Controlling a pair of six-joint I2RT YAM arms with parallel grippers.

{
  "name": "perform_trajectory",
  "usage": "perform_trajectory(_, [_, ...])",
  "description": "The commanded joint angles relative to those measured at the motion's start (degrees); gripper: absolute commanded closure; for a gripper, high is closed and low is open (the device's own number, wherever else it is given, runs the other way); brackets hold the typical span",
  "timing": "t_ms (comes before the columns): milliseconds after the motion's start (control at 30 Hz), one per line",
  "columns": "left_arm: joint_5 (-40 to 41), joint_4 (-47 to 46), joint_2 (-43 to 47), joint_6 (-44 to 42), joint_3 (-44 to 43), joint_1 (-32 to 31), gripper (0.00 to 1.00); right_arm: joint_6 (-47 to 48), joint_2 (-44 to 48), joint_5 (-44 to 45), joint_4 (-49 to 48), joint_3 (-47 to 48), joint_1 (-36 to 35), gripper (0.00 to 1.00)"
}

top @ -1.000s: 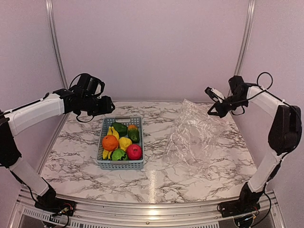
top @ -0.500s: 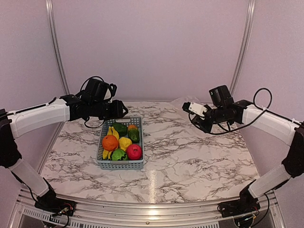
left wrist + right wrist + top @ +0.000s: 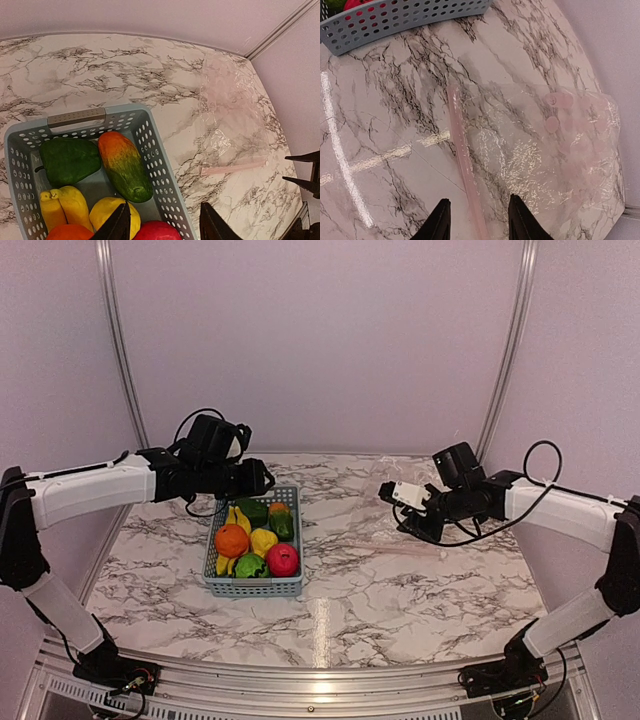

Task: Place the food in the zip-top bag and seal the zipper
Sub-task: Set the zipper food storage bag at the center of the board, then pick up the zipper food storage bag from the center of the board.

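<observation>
The food lies in a grey-blue basket [image 3: 254, 587]: orange [image 3: 232, 539], red apple [image 3: 283, 559], bananas [image 3: 240, 519], green pepper [image 3: 251, 507]. The left wrist view shows the pepper [image 3: 69, 160], an orange-green fruit [image 3: 123, 165] and the bananas [image 3: 62, 205]. My left gripper [image 3: 262, 478] is open and empty, above the basket's right wall [image 3: 159, 165]. The clear zip-top bag [image 3: 231, 115] lies flat on the table right of the basket. My right gripper [image 3: 390, 492] is open and empty, well above the bag [image 3: 545, 150], its jaws not around the pinkish zipper strip [image 3: 462, 150].
The table is white marble with dark veins. A pale back wall and aluminium frame posts [image 3: 505, 350] stand close behind the bag. The basket's long wall [image 3: 395, 20] shows at the top of the right wrist view. The right arm's cable [image 3: 530, 455] loops above its wrist.
The bag, bunched up high under my right gripper a second ago, now lies flat. My right gripper has moved left and down over it. My left gripper has moved right, over the basket.
</observation>
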State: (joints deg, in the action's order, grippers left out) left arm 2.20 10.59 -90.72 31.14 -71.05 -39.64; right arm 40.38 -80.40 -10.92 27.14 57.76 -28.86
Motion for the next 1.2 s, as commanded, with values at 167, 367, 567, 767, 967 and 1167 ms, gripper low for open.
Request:
perform_trajectory(167, [2.79,-3.03,0.71,0.99,3.07,0.04,0.51,4.81,-2.23,10.53,-11.26,-9.85,-1.26,0.63])
perform_trajectory(367, [2.78,-3.03,0.65,1.11,3.35,0.02,0.51,6.73,-6.34,14.52,-16.40,-11.40,-1.36,0.63])
perform_trajectory(567, [2.55,-3.03,0.70,1.38,3.53,0.00,0.51,6.93,-10.99,14.01,-17.70,-9.76,-1.50,0.63])
perform_trajectory(767, [2.64,-3.03,0.72,1.40,3.97,0.00,0.51,6.94,-13.20,15.41,-19.31,-9.15,-1.68,0.62])
perform_trajectory(967, [2.29,-3.47,0.60,1.97,4.25,0.00,0.51,6.68,-15.20,19.09,-22.56,-9.08,-1.71,0.66])
perform_trajectory(1167, [1.85,-3.92,0.54,2.74,4.57,0.00,0.51,6.45,-16.40,21.03,-25.01,-8.85,-1.72,0.81])
